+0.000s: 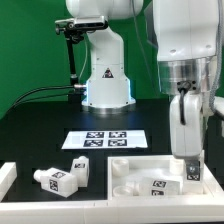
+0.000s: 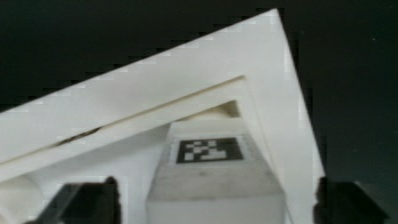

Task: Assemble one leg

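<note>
In the wrist view a white leg (image 2: 214,170) with a square black-and-white tag stands upright inside a corner of the large white tray-like piece (image 2: 107,100). My gripper (image 2: 214,208) is open and straddles the leg. Its dark fingers (image 2: 89,200) stand on either side of the leg with gaps to it. In the exterior view the gripper (image 1: 189,172) hangs low over the right part of the tray-like piece (image 1: 125,160). A tagged leg (image 1: 158,184) lies in that piece, just to the exterior view's left of the fingers.
Two more tagged legs (image 1: 55,179) (image 1: 79,167) lie on the black table at the exterior view's left. The marker board (image 1: 105,140) lies flat mid-table. A white rimmed part (image 1: 7,178) sits at the left edge. The robot base (image 1: 105,85) stands behind.
</note>
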You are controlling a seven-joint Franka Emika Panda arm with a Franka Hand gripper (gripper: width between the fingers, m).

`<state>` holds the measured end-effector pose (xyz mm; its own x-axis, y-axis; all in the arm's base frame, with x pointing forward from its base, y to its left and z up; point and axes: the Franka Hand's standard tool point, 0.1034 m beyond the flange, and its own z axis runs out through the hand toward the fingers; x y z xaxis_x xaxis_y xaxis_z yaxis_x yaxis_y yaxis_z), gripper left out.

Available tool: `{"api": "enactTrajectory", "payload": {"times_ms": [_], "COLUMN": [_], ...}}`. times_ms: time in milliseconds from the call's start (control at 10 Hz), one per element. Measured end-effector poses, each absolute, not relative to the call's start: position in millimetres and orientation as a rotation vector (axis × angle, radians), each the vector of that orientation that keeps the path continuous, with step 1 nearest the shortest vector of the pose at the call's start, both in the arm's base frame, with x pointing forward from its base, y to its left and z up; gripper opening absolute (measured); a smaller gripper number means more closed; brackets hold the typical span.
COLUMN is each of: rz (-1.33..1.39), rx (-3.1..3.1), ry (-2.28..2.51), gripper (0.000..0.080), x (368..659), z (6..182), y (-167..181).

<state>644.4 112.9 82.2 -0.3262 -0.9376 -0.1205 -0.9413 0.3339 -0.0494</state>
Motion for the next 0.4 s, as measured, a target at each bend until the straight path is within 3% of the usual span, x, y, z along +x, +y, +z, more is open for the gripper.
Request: {"api": "enactTrajectory", "payload": {"times_ms": [100,200,300,400], "rz": [0.035,0.025,0.016,0.017], "rx": [-1.750,-1.752,-1.753,-1.760], "ry": [2.423,2.395,2.380,2.382], "gripper": [0.0621,0.0621,0.0644,0.0648], "x": [649,653,657,655], "z": [99.8,114.8,121.8,117.2], "y": [114,113,111,112]}}
